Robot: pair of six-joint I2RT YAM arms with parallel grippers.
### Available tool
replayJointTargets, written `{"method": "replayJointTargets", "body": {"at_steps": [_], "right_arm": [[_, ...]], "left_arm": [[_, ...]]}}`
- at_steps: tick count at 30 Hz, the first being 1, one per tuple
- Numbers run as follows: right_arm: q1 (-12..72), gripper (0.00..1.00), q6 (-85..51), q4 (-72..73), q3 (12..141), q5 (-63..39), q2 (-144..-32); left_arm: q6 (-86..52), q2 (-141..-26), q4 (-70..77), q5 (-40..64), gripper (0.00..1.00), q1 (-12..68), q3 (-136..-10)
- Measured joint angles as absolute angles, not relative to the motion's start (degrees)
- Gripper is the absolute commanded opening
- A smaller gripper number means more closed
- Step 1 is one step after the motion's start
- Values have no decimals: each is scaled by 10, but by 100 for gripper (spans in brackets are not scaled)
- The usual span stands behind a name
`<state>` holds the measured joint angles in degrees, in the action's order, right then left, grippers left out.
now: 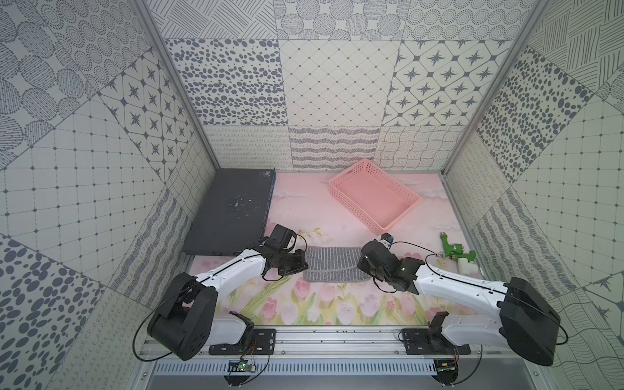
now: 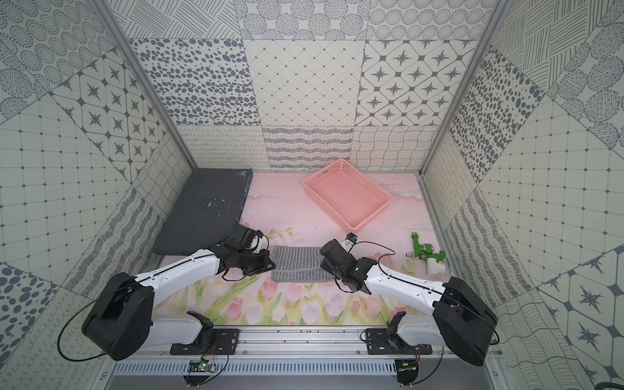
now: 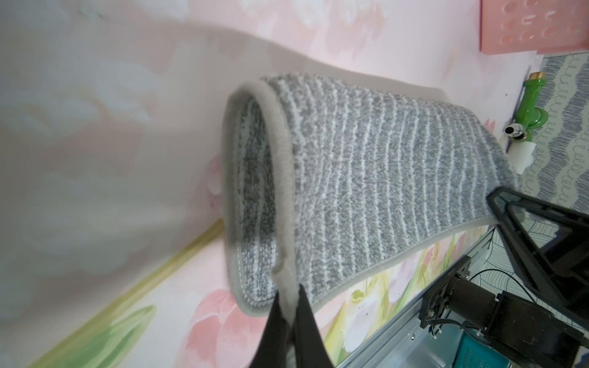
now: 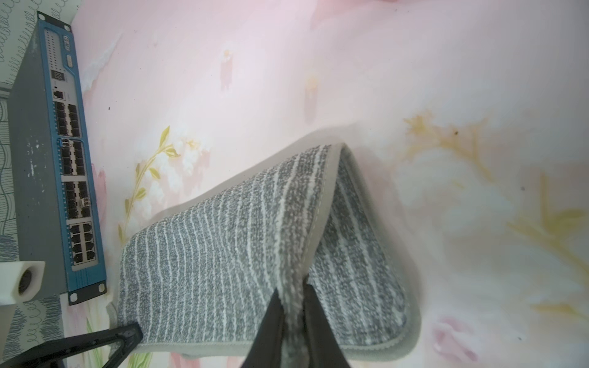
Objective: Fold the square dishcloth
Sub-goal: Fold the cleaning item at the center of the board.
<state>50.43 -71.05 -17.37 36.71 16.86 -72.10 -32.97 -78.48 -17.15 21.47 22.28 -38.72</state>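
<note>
- Square dishcloth (image 1: 332, 263) lies folded over on the flowered mat (image 1: 304, 216); in both top views you lose its side edges
- Left gripper (image 3: 288, 306) pinches its hem
- Right gripper (image 4: 293, 306) is still part open around the opposite edge

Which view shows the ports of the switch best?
Right wrist view: there the switch shows its blue port panel. Both top views show mostly its grey top; the left wrist view misses it.

No legible text; tiny markings on the network switch (image 4: 68, 178) too blurred
</note>
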Motion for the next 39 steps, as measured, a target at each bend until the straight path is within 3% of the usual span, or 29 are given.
{"method": "replayJointTargets", "body": {"at_steps": [39], "right_arm": [[562, 14, -779, -211, 312, 169, -724]], "left_arm": [[-373, -827, -123, 211, 0, 265, -355]]}}
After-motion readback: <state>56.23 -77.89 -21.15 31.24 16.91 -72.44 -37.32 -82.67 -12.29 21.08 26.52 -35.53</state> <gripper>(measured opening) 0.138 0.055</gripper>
